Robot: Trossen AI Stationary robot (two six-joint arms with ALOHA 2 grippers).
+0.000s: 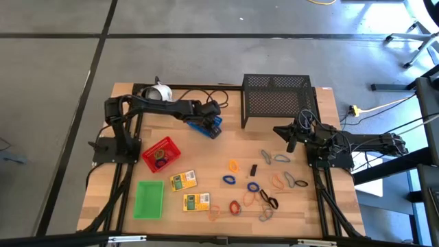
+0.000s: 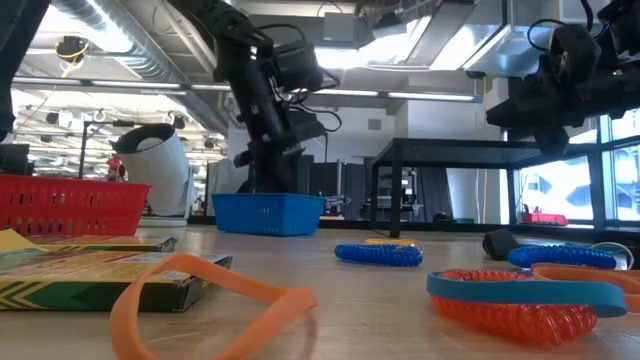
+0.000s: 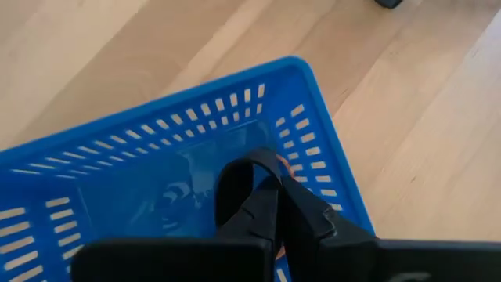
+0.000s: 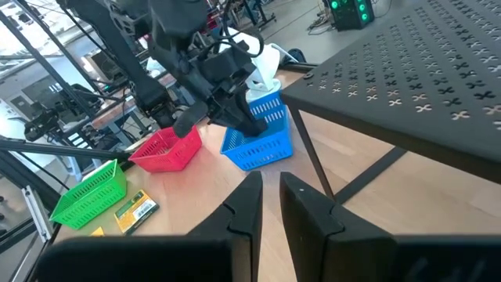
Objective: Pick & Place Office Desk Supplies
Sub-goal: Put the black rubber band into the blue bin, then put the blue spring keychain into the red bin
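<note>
My left gripper point(image 1: 210, 122) reaches down into the blue tray point(image 1: 214, 129) at the table's far middle, shut on a black loop point(image 3: 235, 176). In the low view its fingers dip behind the blue tray's point(image 2: 267, 213) rim. The red tray point(image 1: 159, 154) holds a few loops. The green tray point(image 1: 149, 199) and two yellow-green boxes point(image 1: 183, 180) point(image 1: 196, 202) lie near the front left. Several coloured loops point(image 1: 260, 186) are scattered on the right half. My right gripper point(image 1: 291, 142) waits at the right, above the table, its fingers point(image 4: 250, 205) a narrow gap apart with nothing between them. My left gripper pinches one end of the black loop point(image 3: 252, 205) between its two fingertips. It comes from above, slanting down into the blue tray. The loop's free arc point(image 3: 232, 174) sticks out past the fingertips over the tray's floor; whether it touches the floor I cannot tell.
A large black wire-mesh rack point(image 1: 278, 99) stands at the far right of the table, just right of the blue tray. A white round object point(image 1: 159, 92) sits at the far left edge, with black cables point(image 1: 206, 94) beside it. Bare wood lies in the table's middle.
</note>
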